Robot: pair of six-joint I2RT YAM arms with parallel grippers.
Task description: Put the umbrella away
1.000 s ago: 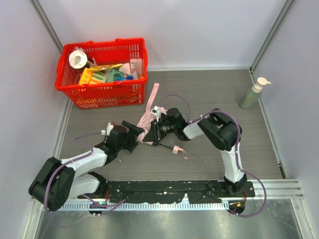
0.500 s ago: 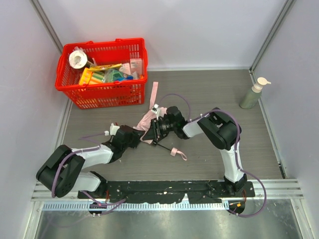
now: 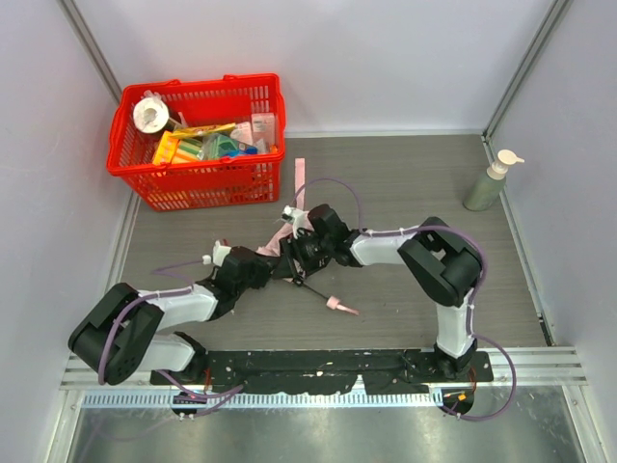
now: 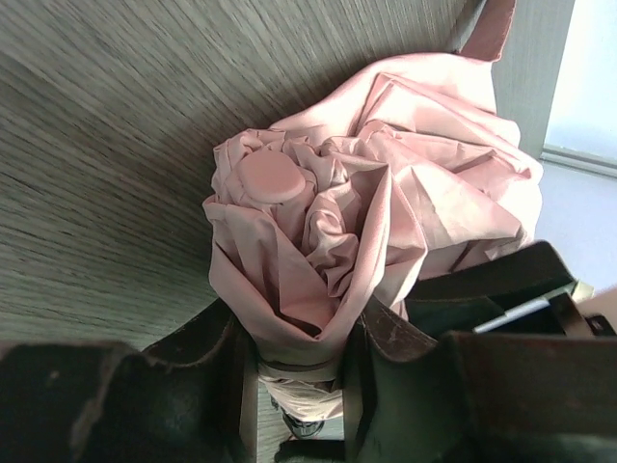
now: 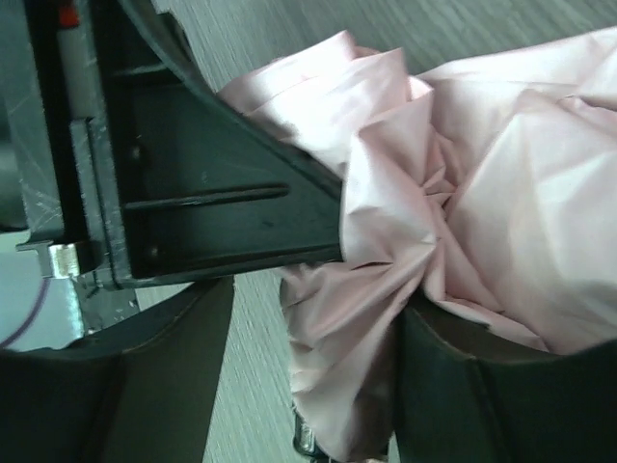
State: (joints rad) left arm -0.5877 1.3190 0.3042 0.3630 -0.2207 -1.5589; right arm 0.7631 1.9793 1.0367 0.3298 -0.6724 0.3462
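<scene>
The umbrella [image 3: 281, 236] lies mid-table as a crumpled pale pink bundle. Its thin black shaft runs down-right to the small pink handle [image 3: 339, 304], and a pink strap [image 3: 298, 183] trails toward the basket. My left gripper [image 3: 267, 266] reaches it from the left. In the left wrist view the left gripper [image 4: 299, 362] is shut on the umbrella [image 4: 318, 222], squeezing the gathered fabric near its capped tip. My right gripper [image 3: 298, 255] meets it from the right. In the right wrist view the right gripper [image 5: 308, 376] is open. The umbrella [image 5: 463, 203] fabric rests against one finger, with a gap at the other.
A red plastic basket [image 3: 207, 183] filled with several items stands at the back left. A green pump bottle [image 3: 490, 181] stands at the far right by the wall. The left gripper's black body [image 5: 193, 193] sits right beside the right jaws.
The left gripper's jaws have closed onto the umbrella fabric. The right gripper's jaws have widened, and it has turned slightly. The handle end has swung a little.
</scene>
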